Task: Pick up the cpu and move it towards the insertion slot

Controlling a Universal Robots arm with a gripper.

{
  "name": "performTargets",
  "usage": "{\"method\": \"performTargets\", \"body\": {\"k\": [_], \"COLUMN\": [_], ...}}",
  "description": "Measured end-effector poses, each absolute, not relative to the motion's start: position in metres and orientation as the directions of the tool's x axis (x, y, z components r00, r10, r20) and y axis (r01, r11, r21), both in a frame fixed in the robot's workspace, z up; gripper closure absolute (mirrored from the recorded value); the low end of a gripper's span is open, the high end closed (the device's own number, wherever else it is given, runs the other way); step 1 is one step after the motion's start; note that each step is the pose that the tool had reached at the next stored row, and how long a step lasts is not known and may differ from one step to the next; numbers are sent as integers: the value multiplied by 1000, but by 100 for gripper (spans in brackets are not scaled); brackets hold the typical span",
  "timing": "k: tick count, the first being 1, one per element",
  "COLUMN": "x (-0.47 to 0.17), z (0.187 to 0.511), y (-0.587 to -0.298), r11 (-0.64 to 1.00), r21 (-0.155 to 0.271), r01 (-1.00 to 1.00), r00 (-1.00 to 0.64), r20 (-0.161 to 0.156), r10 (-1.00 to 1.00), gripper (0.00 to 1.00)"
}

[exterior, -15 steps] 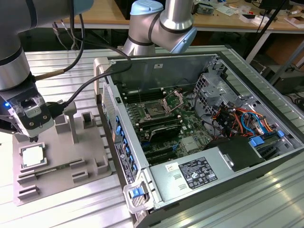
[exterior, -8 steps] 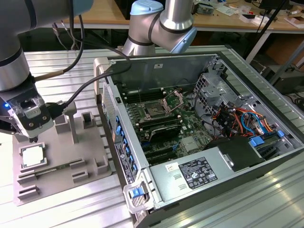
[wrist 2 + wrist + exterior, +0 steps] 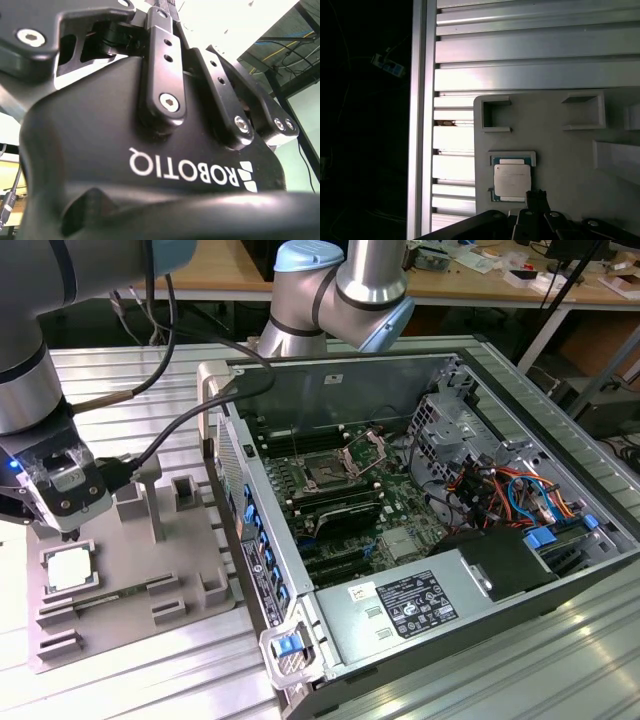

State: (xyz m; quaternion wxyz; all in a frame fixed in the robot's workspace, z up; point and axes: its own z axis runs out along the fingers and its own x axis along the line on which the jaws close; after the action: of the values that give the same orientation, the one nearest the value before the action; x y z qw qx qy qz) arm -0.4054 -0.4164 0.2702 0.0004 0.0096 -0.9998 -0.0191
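One cpu point(image 3: 68, 568) lies in a recess at the grey fixture's point(image 3: 185, 570) edge on the exterior view's left. The gripper point(image 3: 70, 531) hangs just above it, and it stands shut, holding nothing. The exterior view adds the insertion slot point(image 3: 328, 475), well apart inside the open computer case point(image 3: 520, 570); the first wrist view gives the cpu's silvery top bare.

A robotics lab: open computer case point(image 3: 420, 530) on slotted aluminium table point(image 3: 150, 375), cluttered workbenches point(image 3: 480, 270).
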Motion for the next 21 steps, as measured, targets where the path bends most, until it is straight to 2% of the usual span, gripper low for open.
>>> {"method": "performTargets", "body": {"k": [21], "x": [-407], "z": [266], "y": [-416], "r11": [999], "r21": [38], "r01": [-19], "r00": [-1000], "r20": [1], "r10": [-19], "gripper": [89]}}
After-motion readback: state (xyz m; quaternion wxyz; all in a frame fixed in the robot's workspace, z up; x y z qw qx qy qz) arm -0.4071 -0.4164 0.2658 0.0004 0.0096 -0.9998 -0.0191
